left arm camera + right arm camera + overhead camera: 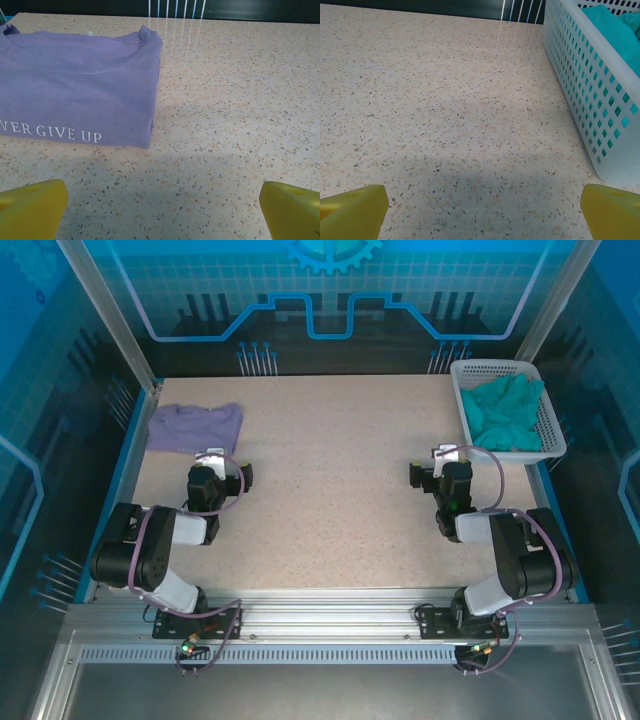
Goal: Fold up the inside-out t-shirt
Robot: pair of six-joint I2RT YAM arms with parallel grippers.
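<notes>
Over the table, left hand and right hand gape wide, empty.

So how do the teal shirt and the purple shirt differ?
The teal shirt lies bunched in the basket at far right; the purple shirt lies folded flat on the table at far left. The purple shirt shows white lettering; the teal shirt shows none. Both are untouched.
</notes>
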